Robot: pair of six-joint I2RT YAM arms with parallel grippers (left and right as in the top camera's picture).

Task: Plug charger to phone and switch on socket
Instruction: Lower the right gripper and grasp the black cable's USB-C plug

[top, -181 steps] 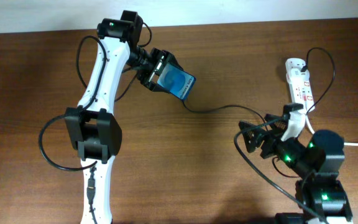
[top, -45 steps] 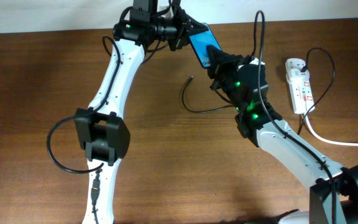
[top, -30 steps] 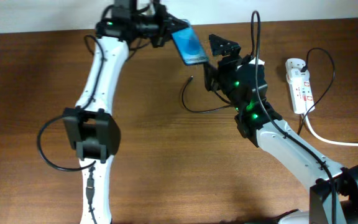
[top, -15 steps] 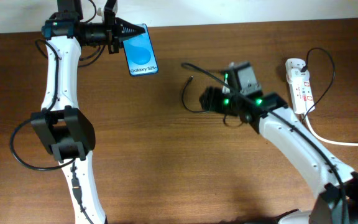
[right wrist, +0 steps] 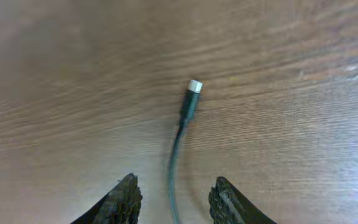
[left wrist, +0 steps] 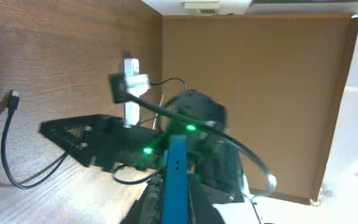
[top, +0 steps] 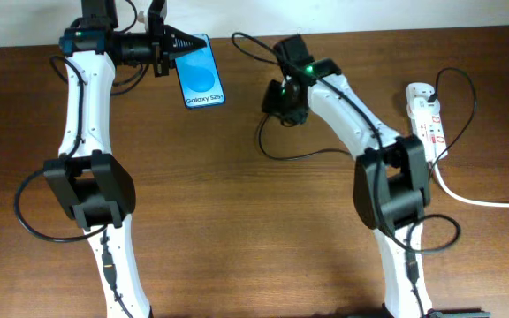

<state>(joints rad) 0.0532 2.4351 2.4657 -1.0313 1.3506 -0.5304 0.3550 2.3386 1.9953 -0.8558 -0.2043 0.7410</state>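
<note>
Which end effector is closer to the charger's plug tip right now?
Right. The right end effector hovers over the charger plug tip, fingers open astride its cable. The left end effector is far off, holding the phone.

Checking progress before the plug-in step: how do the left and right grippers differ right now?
The left gripper is shut on the phone; the right gripper is open and empty. The right gripper hangs over the plug tip of the charger; the left gripper is well away from it. Both are black two-finger grippers.
</note>
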